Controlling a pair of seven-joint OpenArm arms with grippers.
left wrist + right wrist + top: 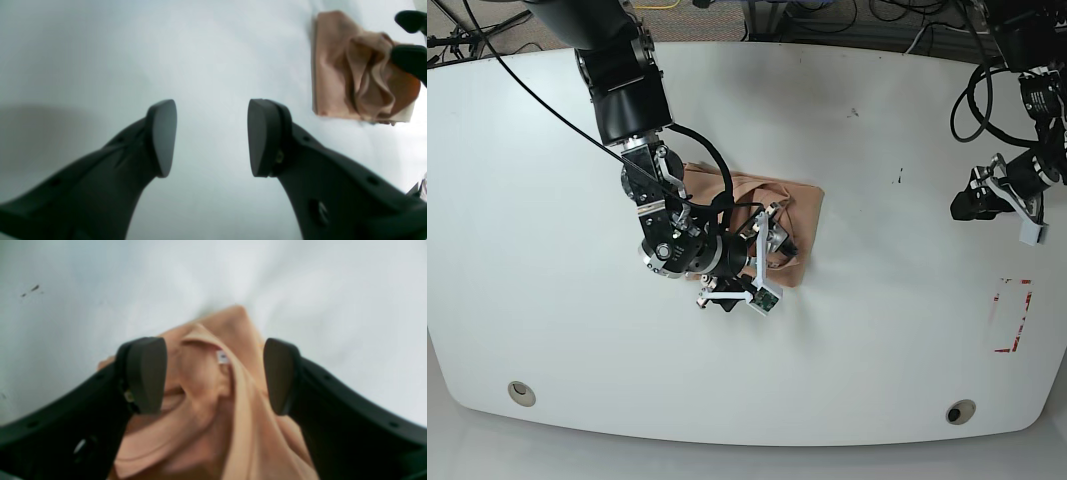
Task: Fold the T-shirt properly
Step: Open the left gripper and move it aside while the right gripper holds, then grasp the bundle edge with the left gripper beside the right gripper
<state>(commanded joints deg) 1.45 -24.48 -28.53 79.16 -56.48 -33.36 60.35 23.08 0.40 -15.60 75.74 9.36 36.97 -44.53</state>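
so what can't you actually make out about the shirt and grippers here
- Base view: the right gripper and its arm cover much of the T-shirt, hiding the fold.
- Right wrist view: T-shirt blurred; tag unreadable; chest print not visible.
- Left wrist view: right gripper cut off by the edge.

The T-shirt [206,400] was plain peach-pink with a small white neck label [222,357]; the desk [877,300] was white, both end effectors black.

Soft matt cloth T-shirt [206,396] on a smooth white table [877,300]
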